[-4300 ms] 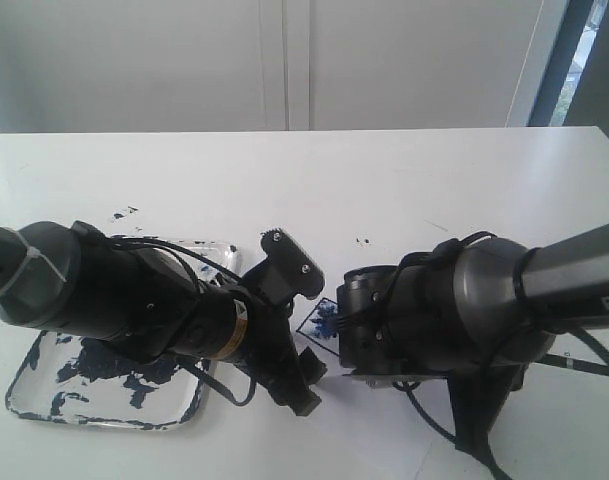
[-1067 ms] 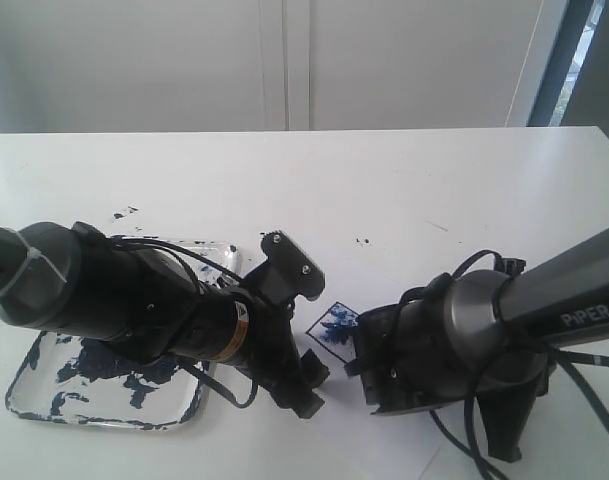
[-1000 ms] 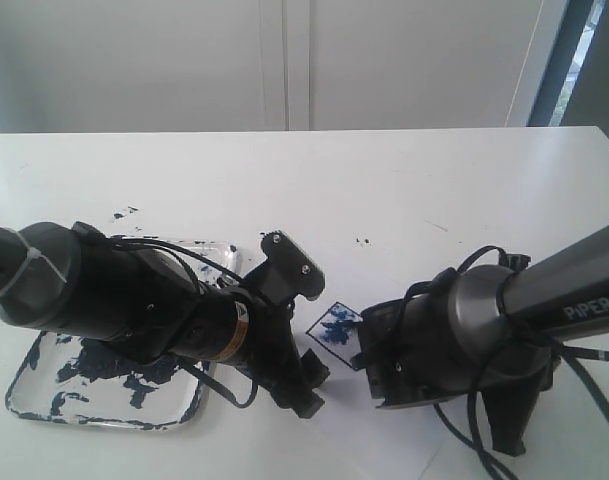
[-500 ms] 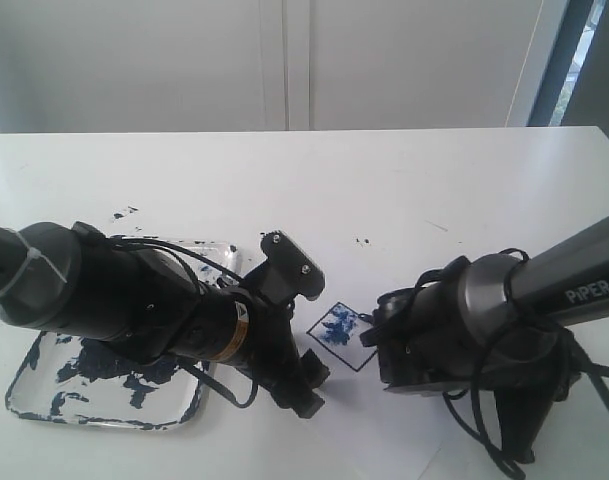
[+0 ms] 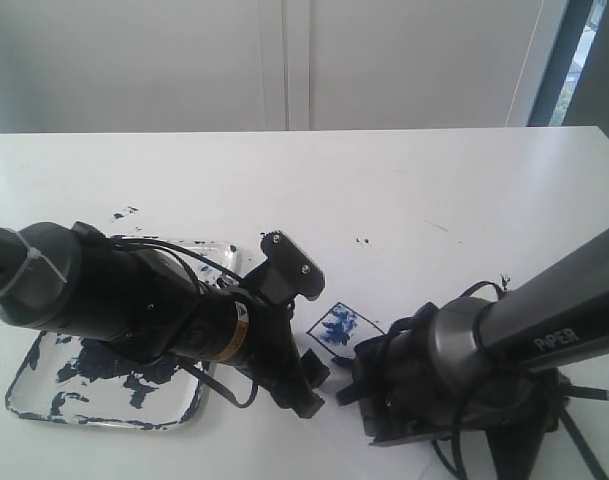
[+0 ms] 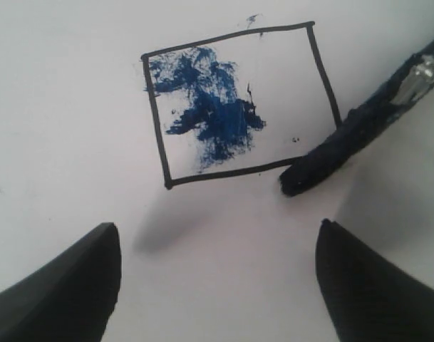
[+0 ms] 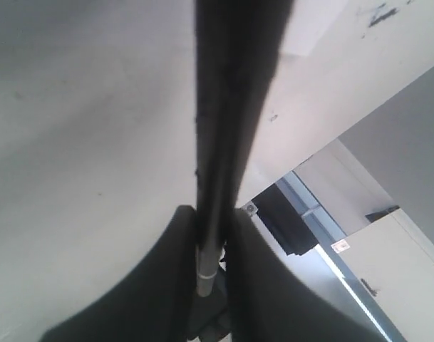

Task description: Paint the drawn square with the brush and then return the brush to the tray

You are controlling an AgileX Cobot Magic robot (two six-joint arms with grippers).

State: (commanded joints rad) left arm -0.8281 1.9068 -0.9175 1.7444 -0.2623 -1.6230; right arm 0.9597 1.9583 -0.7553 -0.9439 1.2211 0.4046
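Note:
The drawn square (image 6: pixel 281 78), a black outline with a blue daub in one half, also shows between the two arms (image 5: pixel 334 325). The brush (image 6: pixel 345 139), its dark tip and silver ferrule in the left wrist view, has its tip at the square's outline near one corner. In the right wrist view the brush (image 7: pixel 220 142) runs as a black handle pinched in my right gripper (image 7: pixel 211 242). My left gripper (image 6: pixel 217 285) hovers open over the paper beside the square, nothing between its fingers. The paint-splattered tray (image 5: pixel 24 385) lies at the left, partly under the left arm.
Dark paint specks (image 5: pixel 124 213) dot the white table behind the tray, and more (image 5: pixel 362 241) lie behind the square. The right arm's bulky wrist (image 5: pixel 454 375) and its cables fill the near right. A wall and window frame (image 5: pixel 554 60) stand behind the table.
The right arm has swung lower and nearer. The left arm has not moved.

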